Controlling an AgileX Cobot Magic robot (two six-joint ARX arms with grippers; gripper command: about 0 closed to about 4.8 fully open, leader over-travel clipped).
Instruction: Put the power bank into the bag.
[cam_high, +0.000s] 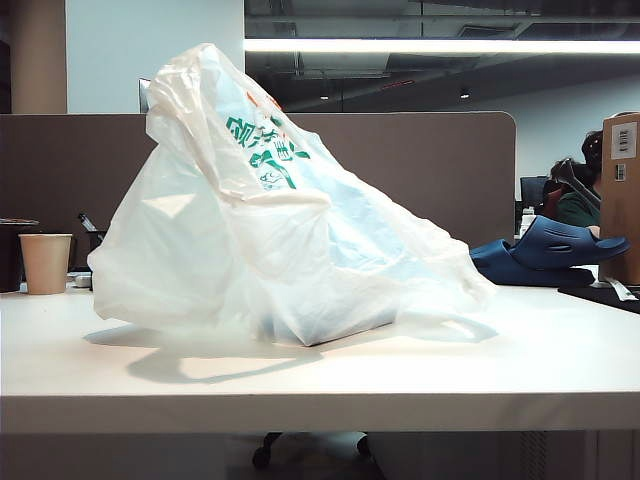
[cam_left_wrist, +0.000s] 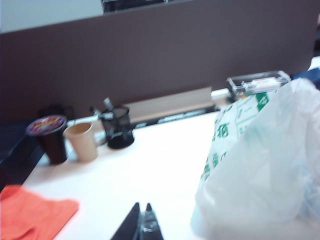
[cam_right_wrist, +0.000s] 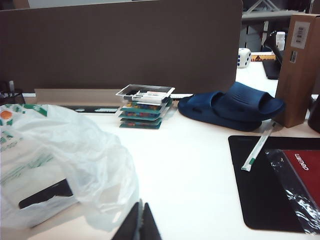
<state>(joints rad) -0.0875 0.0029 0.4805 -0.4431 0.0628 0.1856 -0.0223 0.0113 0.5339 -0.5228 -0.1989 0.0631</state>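
The exterior camera is sitting low, almost level with the table (cam_high: 320, 375), looking straight across at the bag (cam_high: 270, 210), which is filling the middle of its view. The left wrist camera is looking over its closed left claw (cam_left_wrist: 142, 227) toward the brown partition (cam_left_wrist: 150, 55), catching the bag (cam_left_wrist: 260, 170) close by. The right wrist camera is peering past the closed right claw (cam_right_wrist: 139, 225) at the same partition (cam_right_wrist: 120, 45), with the bag (cam_right_wrist: 65, 160) near too. All three are sharing bag and table.

the bag (cam_high: 290, 240) is thin, crinkly, see-through white plastic. the table (cam_high: 520, 370) looks smooth and matt; the clogs (cam_right_wrist: 232, 106) look like matt blue foam.
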